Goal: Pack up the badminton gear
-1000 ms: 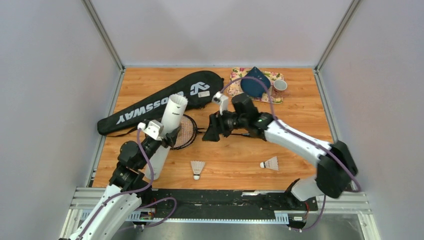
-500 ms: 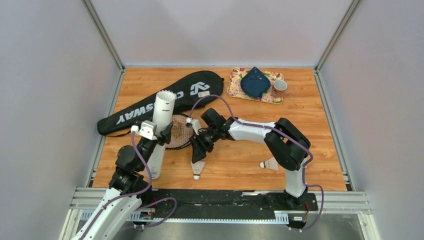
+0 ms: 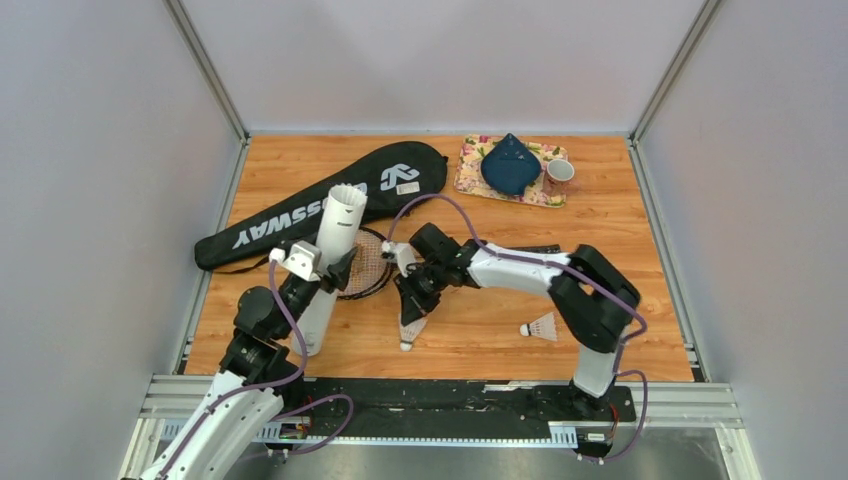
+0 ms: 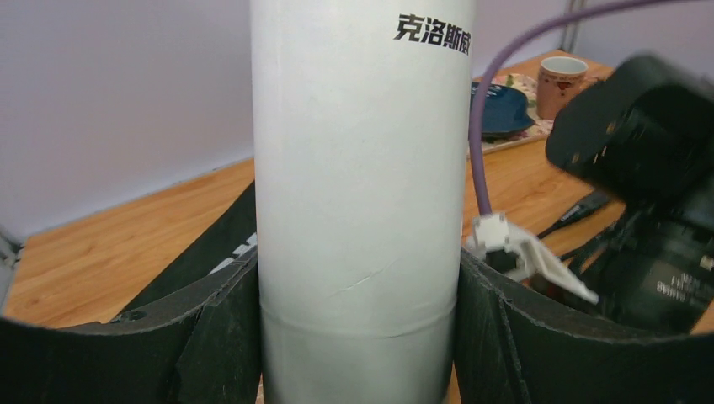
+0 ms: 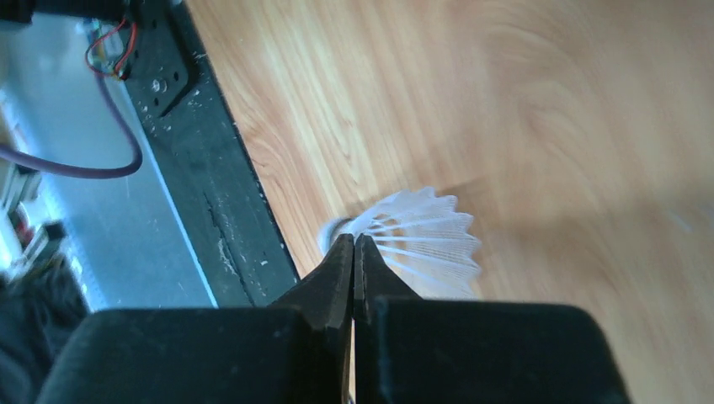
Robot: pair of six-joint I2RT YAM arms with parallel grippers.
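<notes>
My left gripper (image 3: 326,276) is shut on the white tube (image 3: 340,225), holding it tilted with its open mouth up; in the left wrist view the tube (image 4: 362,168) fills the space between the pads of my left gripper (image 4: 358,263). My right gripper (image 3: 412,312) is shut on a white shuttlecock (image 3: 411,331) near the table's front; its tips (image 5: 354,241) pinch the feather skirt close to the cork of that shuttlecock (image 5: 429,229). A second shuttlecock (image 3: 541,327) lies to the right. A racket head (image 3: 368,262) lies between the arms. The black CROSSWAY cover (image 3: 300,210) lies behind.
A floral tray (image 3: 468,178) with a blue cloth (image 3: 510,165) stands at the back right, a small cup (image 3: 559,172) at its right end. The black rail (image 5: 210,194) runs along the table's front edge close to the held shuttlecock.
My right arm swung from the racket head down to the front shuttlecock and its jaws closed on it; the shuttlecock tipped and shifted slightly right. The tube tilted a little.
</notes>
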